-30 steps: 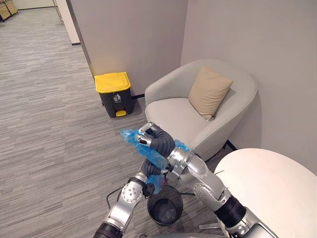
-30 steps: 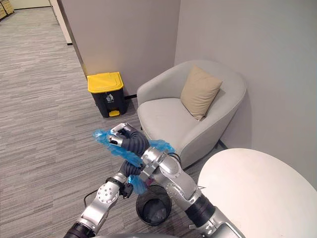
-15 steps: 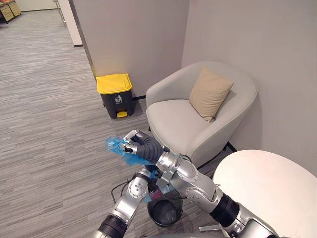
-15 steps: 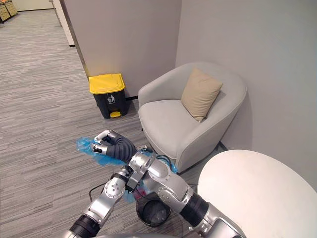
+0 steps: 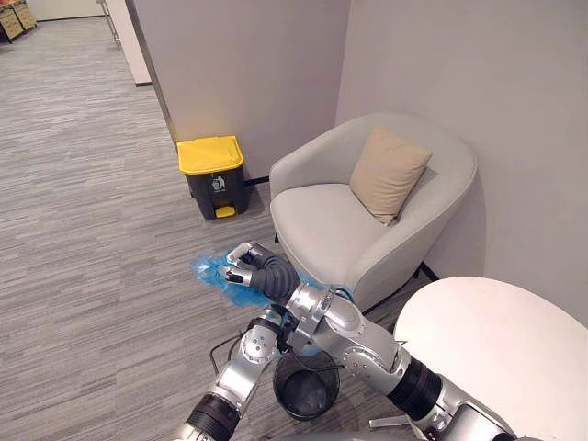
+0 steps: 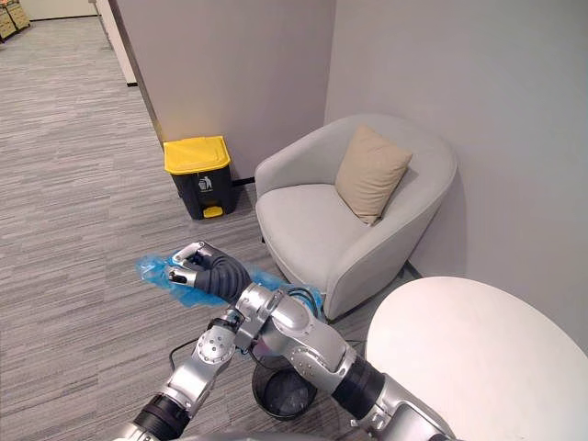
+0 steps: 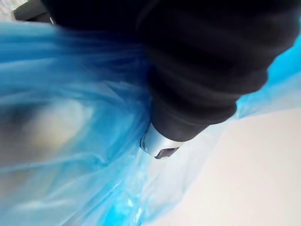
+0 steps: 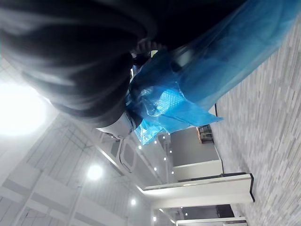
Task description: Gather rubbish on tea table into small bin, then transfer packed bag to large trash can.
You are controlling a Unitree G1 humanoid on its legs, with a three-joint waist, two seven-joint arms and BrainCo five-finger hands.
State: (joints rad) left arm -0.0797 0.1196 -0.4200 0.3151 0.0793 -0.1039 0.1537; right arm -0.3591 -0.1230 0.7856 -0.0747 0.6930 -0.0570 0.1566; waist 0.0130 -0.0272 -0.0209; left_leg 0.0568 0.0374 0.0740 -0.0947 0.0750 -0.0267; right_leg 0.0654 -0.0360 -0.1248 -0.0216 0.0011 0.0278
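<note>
Black trash can (image 5: pixel 213 175) with yellow lid, lid down, on the floor against the wall. Blue bag (image 5: pixel 216 280), crumpled thin plastic, lifted clear of the floor, nearer than the trash can and well apart from it. Right hand (image 5: pixel 260 272), fingers (image 5: pixel 241 266) curled tight round the bag's upper end. Left hand (image 7: pixel 197 80), tucked under the right forearm, pressed against blue plastic; grip cannot be told. Small bin (image 5: pixel 306 390), black mesh, on the floor below the crossed arms. Grey armchair (image 5: pixel 322 216) in the corner, tan cushion (image 5: pixel 389 170) leaning on its backrest. Round white table (image 5: pixel 496 349), far right.
</note>
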